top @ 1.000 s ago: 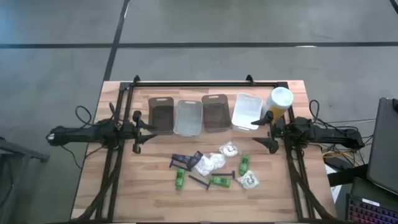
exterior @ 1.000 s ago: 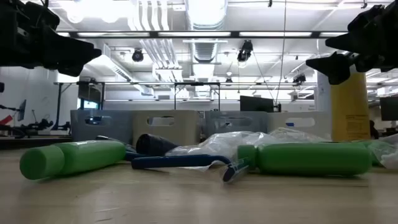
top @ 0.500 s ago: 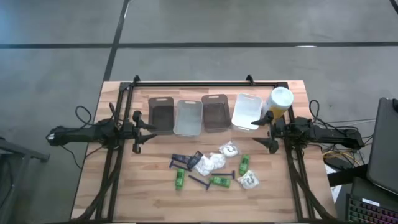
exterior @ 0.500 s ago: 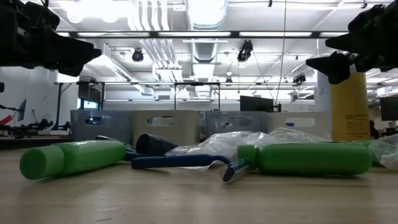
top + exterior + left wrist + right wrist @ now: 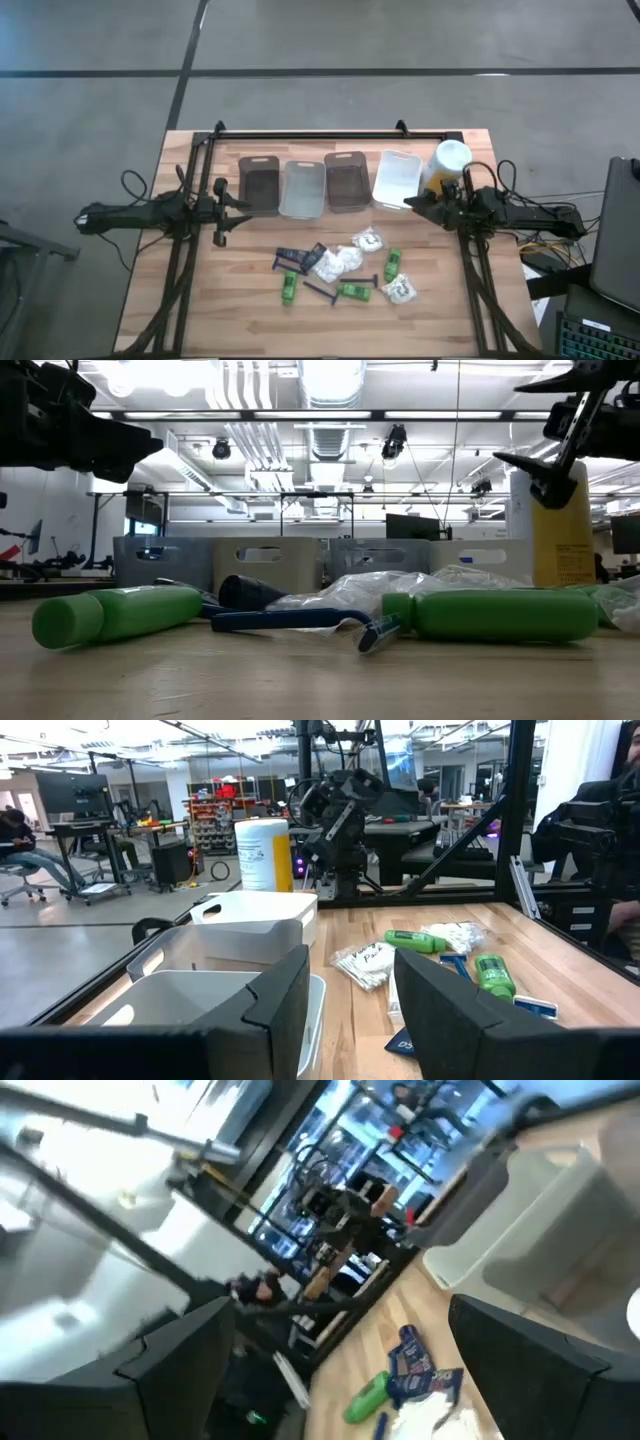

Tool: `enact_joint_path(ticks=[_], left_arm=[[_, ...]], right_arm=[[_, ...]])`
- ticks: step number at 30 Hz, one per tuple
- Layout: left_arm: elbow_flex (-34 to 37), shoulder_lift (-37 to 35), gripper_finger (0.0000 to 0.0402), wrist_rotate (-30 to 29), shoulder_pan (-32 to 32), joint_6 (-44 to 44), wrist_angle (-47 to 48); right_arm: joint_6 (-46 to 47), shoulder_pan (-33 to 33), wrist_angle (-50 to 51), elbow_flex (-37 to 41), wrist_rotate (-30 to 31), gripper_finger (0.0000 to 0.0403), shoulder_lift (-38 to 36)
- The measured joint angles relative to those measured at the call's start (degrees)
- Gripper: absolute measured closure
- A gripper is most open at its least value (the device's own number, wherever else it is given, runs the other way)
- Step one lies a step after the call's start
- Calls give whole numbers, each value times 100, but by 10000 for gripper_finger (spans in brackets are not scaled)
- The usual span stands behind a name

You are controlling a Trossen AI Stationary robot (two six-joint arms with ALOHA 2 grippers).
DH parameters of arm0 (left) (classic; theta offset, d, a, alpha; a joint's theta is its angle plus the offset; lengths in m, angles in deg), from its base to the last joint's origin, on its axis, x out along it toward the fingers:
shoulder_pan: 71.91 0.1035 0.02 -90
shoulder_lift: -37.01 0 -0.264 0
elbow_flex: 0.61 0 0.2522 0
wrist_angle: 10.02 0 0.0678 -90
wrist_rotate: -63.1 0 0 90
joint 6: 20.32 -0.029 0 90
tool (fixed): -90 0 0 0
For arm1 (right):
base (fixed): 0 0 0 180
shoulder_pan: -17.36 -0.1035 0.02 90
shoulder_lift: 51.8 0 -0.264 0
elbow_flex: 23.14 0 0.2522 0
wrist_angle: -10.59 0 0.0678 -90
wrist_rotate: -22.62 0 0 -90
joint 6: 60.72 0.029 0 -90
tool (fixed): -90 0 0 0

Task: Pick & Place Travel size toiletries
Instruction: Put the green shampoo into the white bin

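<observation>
- We find the travel size toiletries all loose on the surface, clustered in its near-middle part, none in any bin yet.
- In the cluster: green bottles, dark navy packets, a blue razor and white sachets, some touching or overlapping.
- From table height, one green bottle lies on its side apart from the rest; a second lies beside a razor head.
- The four bins stand in a row beyond the cluster, and we see nothing in them.
- The tall yellow bottle stands upright at the end of the row, on the right arm's side.
- Change noted: the right claw has turned almost in place near the white bin and the yellow bottle, and has tilted. Its fingers stand wide and carry nothing.
- The left claw has not shifted; it hovers by the dark bin at the row's other end, fingers partly apart, empty.
- Our reading: the right arm has begun its first move, so the task is at its very start. No item is approached closely yet, and the claw turns almost in place.
</observation>
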Motion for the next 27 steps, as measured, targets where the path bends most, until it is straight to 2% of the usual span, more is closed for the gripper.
enact_joint_path(ticks=[4, 9, 14, 19, 22, 27], left_arm=[[0, 0, 246, -1, 0, 0, 5], [0, 0, 246, 0, 2, 0, 7], [0, 0, 246, 0, 2, -1, 11], [0, 0, 246, 0, 0, 0, 13], [1, 0, 246, 0, 1, 0, 13], [0, 0, 246, -2, 0, 0, 15]], right_arm=[[568, -1, -39, -2, 221, 39, -3], [1543, -204, -116, -2, 33, 39, 236], [2242, -447, -703, -1, 64, 39, 637], [2784, -757, -1114, -2, -41, 39, 1117], [3246, -1010, -1103, -2, -277, 39, 1493], [3812, -1733, -760, -280, -289, 39, 2339]])
